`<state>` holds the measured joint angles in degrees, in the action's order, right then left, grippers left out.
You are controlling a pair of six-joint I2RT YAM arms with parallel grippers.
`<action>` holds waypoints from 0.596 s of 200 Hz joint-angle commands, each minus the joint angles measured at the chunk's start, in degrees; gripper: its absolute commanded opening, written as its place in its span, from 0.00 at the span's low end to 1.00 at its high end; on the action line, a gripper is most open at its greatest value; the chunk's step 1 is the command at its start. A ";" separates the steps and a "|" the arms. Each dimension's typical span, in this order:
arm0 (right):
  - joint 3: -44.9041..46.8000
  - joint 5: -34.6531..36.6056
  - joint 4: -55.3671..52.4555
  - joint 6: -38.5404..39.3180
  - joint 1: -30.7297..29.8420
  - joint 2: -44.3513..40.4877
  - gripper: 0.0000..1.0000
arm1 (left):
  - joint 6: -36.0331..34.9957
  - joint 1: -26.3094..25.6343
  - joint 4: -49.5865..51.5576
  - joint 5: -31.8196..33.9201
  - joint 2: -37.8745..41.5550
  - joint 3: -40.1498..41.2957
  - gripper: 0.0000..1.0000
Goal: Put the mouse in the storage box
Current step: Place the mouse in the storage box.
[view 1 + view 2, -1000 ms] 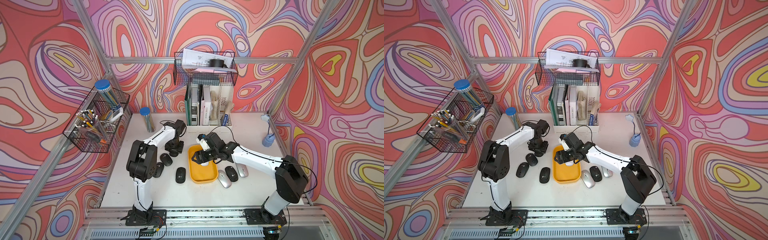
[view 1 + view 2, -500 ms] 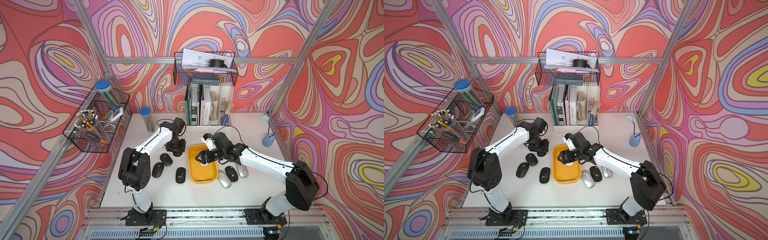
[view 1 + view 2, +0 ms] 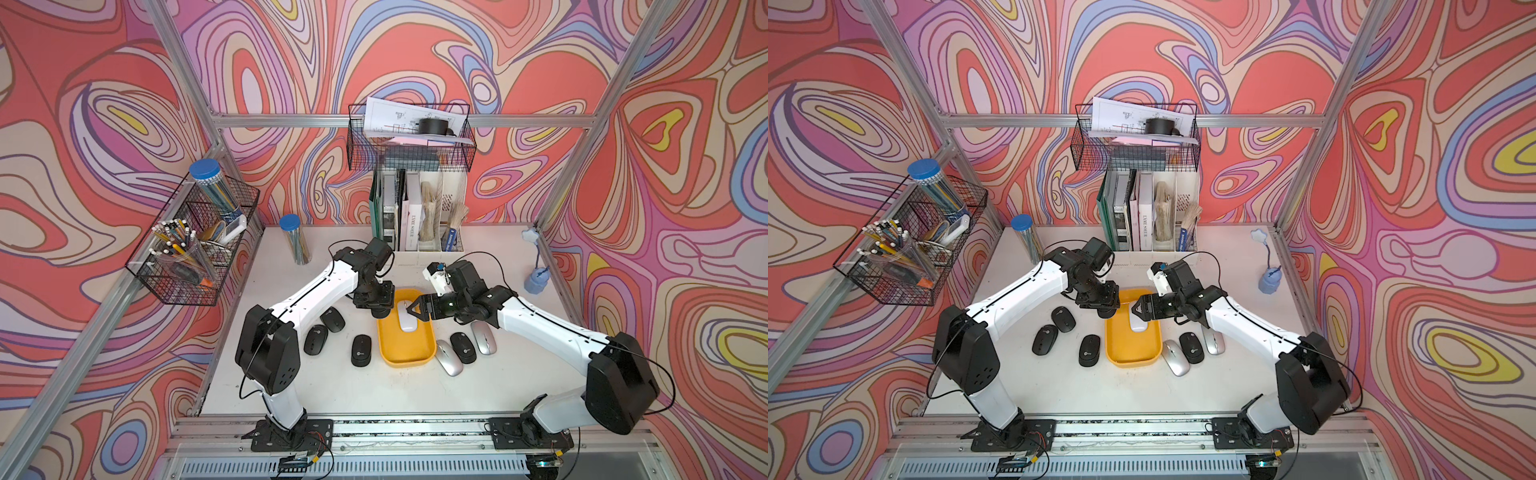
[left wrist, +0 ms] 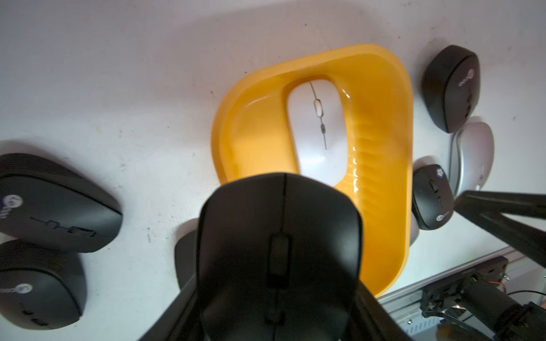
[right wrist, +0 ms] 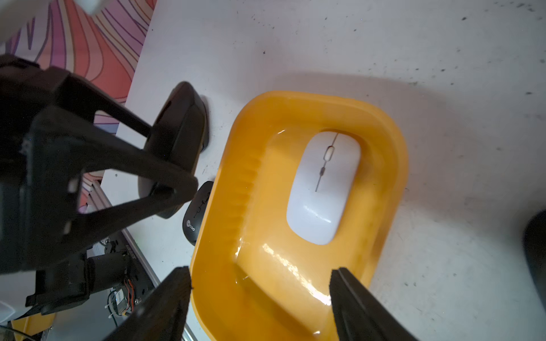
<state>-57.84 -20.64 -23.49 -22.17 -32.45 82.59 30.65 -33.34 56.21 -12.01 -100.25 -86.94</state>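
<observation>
The yellow storage box point(image 3: 405, 361) point(image 3: 1133, 359) sits mid-table. A white mouse point(image 3: 406, 316) point(image 3: 1138, 322) lies flat in its far half, also clear in the wrist views point(image 4: 317, 130) point(image 5: 323, 186). My right gripper point(image 3: 415, 311) point(image 5: 260, 283) hovers open over the box point(image 5: 236, 206), with nothing between its fingers. My left gripper point(image 3: 376, 309) point(image 4: 277, 295) is shut on a black mouse point(image 4: 280, 251) point(image 5: 180, 133), held well above the table at the box's far left corner point(image 4: 381, 177).
Three black mice point(image 3: 332, 320) point(image 3: 316, 339) point(image 3: 360, 350) lie left of the box. Two silver mice point(image 3: 449, 357) point(image 3: 483, 337) and two black ones point(image 3: 463, 348) lie right of it. A white file organizer point(image 3: 419, 216), a jar point(image 3: 294, 239) and a blue lamp point(image 3: 536, 280) stand at the back.
My right gripper drew back slightly to the right. The left gripper carried the black mouse nearer to the box's corner.
</observation>
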 commanded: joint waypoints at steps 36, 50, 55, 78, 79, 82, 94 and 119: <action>1.59 8.48 -4.12 -1.55 2.04 -3.22 0.76 | 4.08 -3.38 -3.70 -2.76 -5.24 -3.41 0.42; 1.79 8.79 -4.47 -1.40 2.04 -3.42 0.76 | 4.56 -3.81 -3.66 -1.67 -6.25 -3.74 0.43; 1.96 9.01 -4.55 -1.30 2.09 -3.47 0.76 | 4.91 -3.87 -3.71 -1.06 -6.50 -3.62 0.43; 2.93 9.48 -3.94 -1.34 2.10 -3.50 0.76 | 5.97 -3.93 -5.50 0.41 -7.68 -2.93 0.44; 2.97 9.48 -3.94 -1.31 2.11 -3.49 0.76 | 5.98 -3.88 -5.59 0.37 -7.81 -2.95 0.44; 3.00 9.50 -3.94 -1.37 2.12 -3.43 0.76 | 6.09 -3.92 -5.78 0.33 -8.16 -3.04 0.44; 2.96 9.49 -4.11 -1.30 2.07 -3.22 0.76 | 6.30 -3.96 -6.48 0.32 -9.33 -3.24 0.43; 3.10 10.09 -4.46 -0.84 2.10 -3.31 0.76 | 7.03 -3.94 -8.50 0.23 -11.00 -2.47 0.44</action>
<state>-55.46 -11.97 -27.64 -23.24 -30.65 80.25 36.32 -36.84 50.48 -12.60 -109.27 -89.14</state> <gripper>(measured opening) 0.764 0.628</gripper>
